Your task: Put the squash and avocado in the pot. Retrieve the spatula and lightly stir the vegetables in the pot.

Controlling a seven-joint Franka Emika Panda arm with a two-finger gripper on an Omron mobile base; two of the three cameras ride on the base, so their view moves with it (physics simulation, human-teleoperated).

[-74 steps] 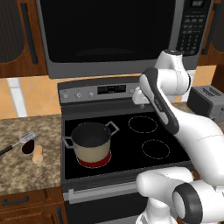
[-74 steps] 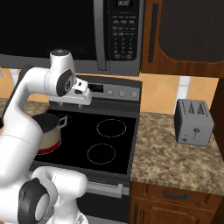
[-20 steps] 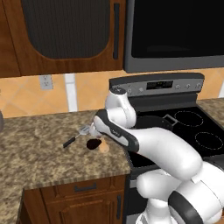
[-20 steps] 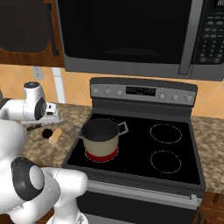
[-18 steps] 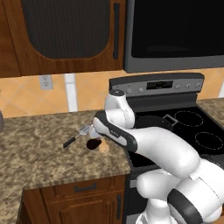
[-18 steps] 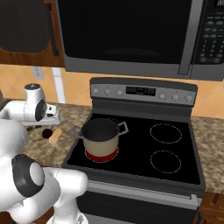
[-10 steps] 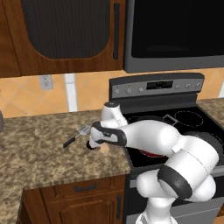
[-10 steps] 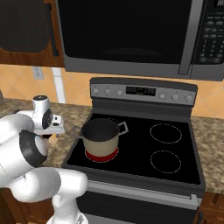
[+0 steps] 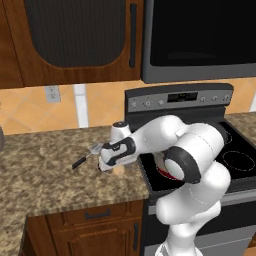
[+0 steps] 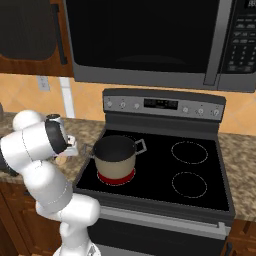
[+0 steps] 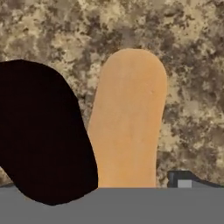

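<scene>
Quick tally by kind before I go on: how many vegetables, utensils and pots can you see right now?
Vegetables: 2, the squash and the avocado, side by side on the counter
Utensils: 1, the spatula
Pots: 1, the pot on the stove
Total: 4

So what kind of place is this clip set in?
A rendered home kitchen, it seems: a black stove with a pot on one burner, a microwave above, and a granite counter over wooden cabinets.
</scene>
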